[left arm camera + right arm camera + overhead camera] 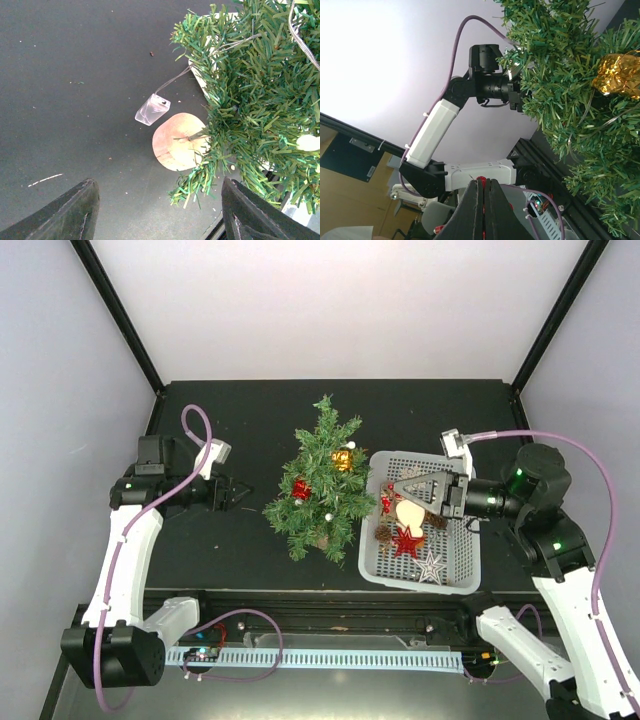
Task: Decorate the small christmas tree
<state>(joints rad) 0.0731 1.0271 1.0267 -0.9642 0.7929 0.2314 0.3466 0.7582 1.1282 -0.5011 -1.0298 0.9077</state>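
Links: left arm (125,560) and right arm (590,640) in glossy white shells; rounded black housings at the joints
Cables: a purple cable (505,433) loops off each wrist
Lights: small green lights (517,475) on the black housings
End effectors: left end effector (238,494) black; right end effector (393,483) dark grey with tapered fingers
Wrists: a pale grey camera block (217,452) on each

Left arm extended along the bench's left side, wrist turned inward. left gripper (238,493) points right, jaws apart. Right arm elbow-bent at the right side. right gripper (393,487) points left, fingers pressed together.
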